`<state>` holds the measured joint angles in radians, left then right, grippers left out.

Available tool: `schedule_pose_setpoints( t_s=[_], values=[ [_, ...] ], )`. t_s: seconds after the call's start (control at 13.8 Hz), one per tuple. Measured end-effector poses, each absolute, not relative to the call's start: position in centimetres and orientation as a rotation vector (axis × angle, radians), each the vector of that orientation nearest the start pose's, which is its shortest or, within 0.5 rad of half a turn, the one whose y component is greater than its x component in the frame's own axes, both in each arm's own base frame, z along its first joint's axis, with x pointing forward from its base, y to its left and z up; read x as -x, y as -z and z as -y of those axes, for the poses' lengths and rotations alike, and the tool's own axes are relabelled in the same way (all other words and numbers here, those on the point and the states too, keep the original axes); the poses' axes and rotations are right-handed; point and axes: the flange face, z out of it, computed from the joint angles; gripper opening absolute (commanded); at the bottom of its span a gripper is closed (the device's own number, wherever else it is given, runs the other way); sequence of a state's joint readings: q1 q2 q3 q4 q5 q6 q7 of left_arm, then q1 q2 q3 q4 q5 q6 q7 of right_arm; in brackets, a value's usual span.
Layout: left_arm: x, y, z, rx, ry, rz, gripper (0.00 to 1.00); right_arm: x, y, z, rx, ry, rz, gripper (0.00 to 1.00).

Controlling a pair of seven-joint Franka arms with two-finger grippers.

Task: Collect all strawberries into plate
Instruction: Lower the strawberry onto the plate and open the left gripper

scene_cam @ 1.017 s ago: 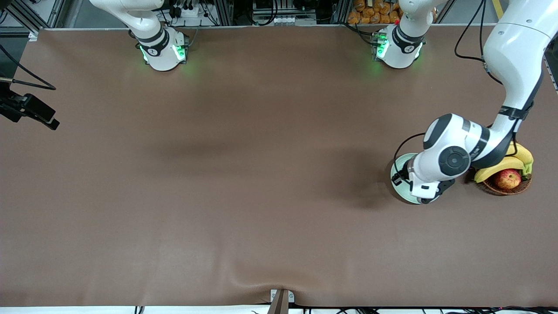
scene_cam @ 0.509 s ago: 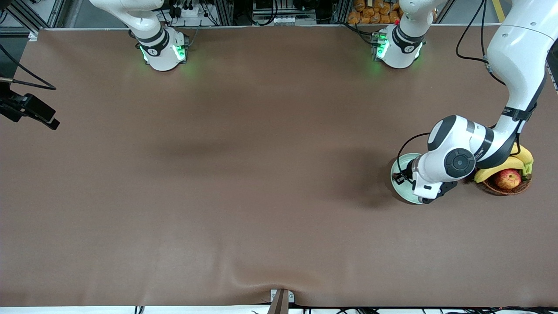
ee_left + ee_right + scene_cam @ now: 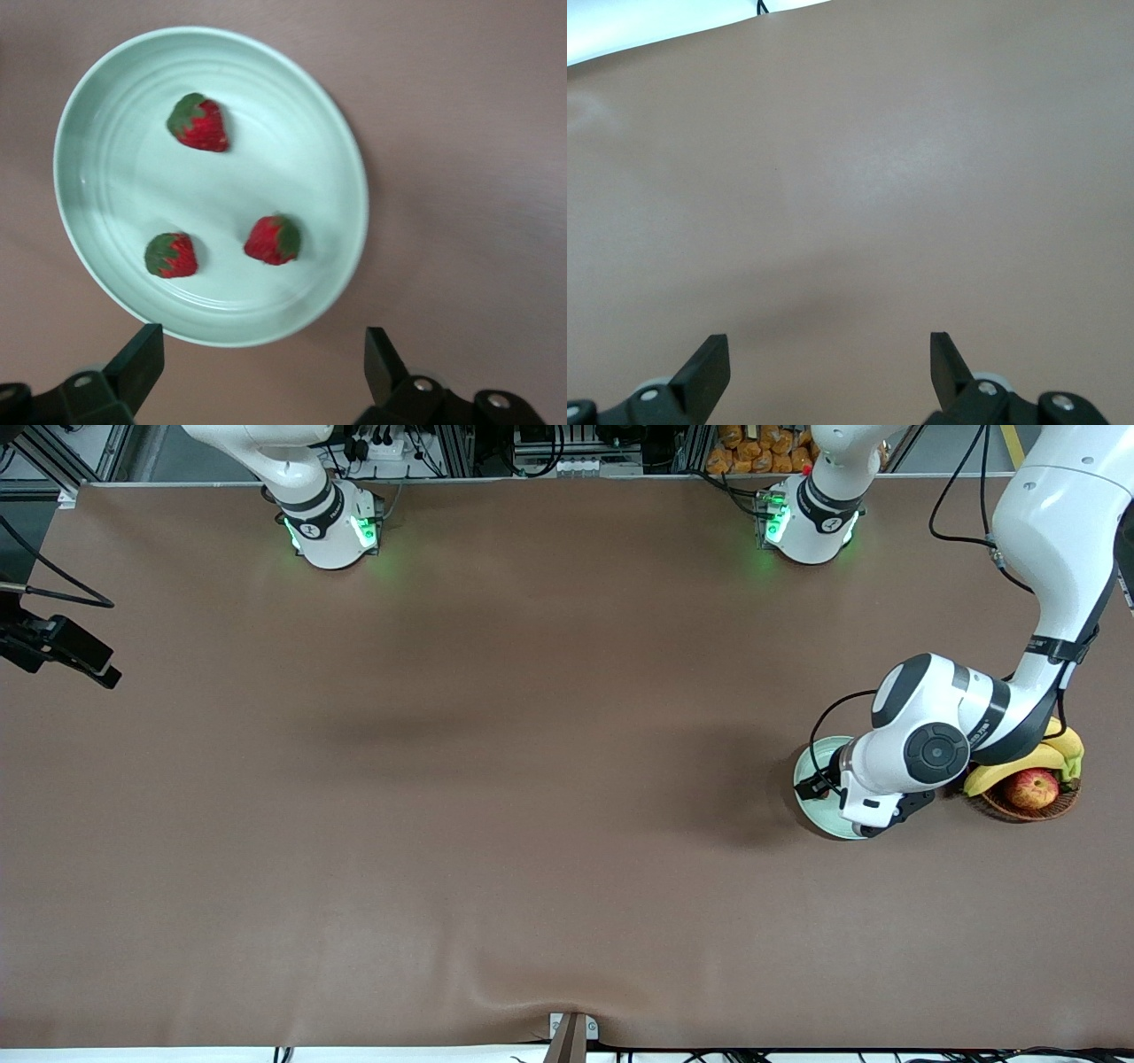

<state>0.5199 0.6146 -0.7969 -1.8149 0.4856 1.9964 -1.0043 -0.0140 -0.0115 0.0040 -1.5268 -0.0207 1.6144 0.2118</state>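
Strawberries [image 3: 272, 240] — all 3 on plate [image 3: 341, 142], below spread left fingers [image 3: 137, 359].

Three small red strawberries [image 3: 202, 124] [image 3: 274, 240] [image 3: 171, 255] with green caps lie apart on the pale green plate [image 3: 341, 150], which seems to sit flat on the table.

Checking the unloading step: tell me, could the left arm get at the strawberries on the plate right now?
Probably yes. The left gripper hangs open above the plate, and the three strawberries lie apart with nothing covering them.
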Motion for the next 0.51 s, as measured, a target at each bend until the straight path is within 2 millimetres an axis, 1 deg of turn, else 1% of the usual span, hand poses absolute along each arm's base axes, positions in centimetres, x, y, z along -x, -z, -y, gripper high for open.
schedule_pose_setpoints(
  t_s=[0.15,0.22,0.36,0.51],
  values=[
    [-61.5,-29.7,12.1,2.918,-0.254,0.748,1.00,-55.6,-65.6,0.8,3.129,0.158,-0.348,1.00],
    [-61.8,-31.7,12.5,2.910,-0.245,0.741,1.00,-55.6,-65.6,0.7,3.129,0.158,-0.348,1.00],
    [-62.7,-35.8,12.5,2.889,-0.224,0.754,1.00,-55.6,-65.6,0.7,3.129,0.158,-0.347,1.00],
    [-63.6,-39.4,11.9,2.875,-0.206,0.781,1.00,-55.6,-65.6,0.7,3.129,0.158,-0.347,1.00]
  ],
)
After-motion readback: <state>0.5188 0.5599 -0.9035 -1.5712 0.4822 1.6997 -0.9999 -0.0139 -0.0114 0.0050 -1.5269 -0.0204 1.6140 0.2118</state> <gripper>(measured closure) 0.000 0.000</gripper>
